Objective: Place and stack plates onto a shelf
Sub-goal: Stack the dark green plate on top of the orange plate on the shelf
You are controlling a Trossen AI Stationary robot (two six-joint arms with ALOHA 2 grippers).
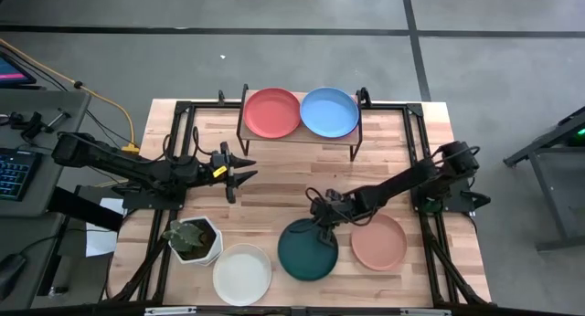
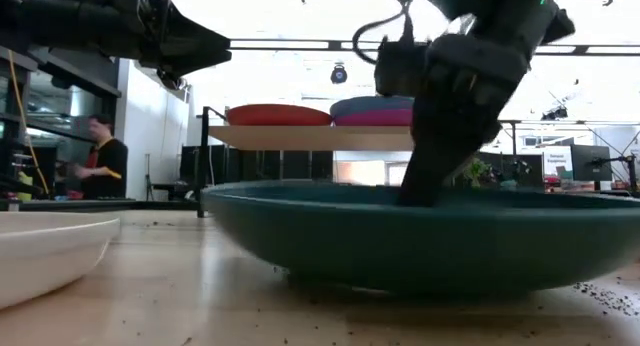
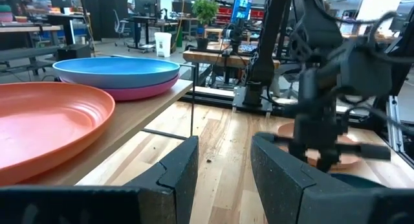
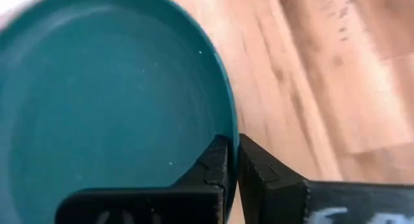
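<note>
Gripping the rim of the teal plate (image 1: 307, 250), the right end effector (image 1: 324, 218) sits at lower centre of the high view, its two fingers nearly closed with the plate's edge pinched between them, as the right wrist view shows. The plate rests on the tabletop (image 1: 274, 170) between the white plate (image 1: 242, 274), lower left of it, and the salmon plate (image 1: 378, 241), just beside it on the right. A plant pot (image 1: 195, 240) stands left of the white plate.

Farther up the frame at left centre, the left end effector (image 1: 239, 174) hangs above bare tabletop with its fingers spread and nothing between them.

At upper centre, the shelf (image 1: 361, 134) carries the red plate (image 1: 272, 112) on its left half and the blue plate (image 1: 330, 112) on its right half, with a pink plate (image 3: 139, 90) beneath the blue.

A good lift probably needs a firm pinch, the plate kept level, and enough height to clear the shelf edge. The red plate, with nothing stacked on it, looks the more natural target.
</note>
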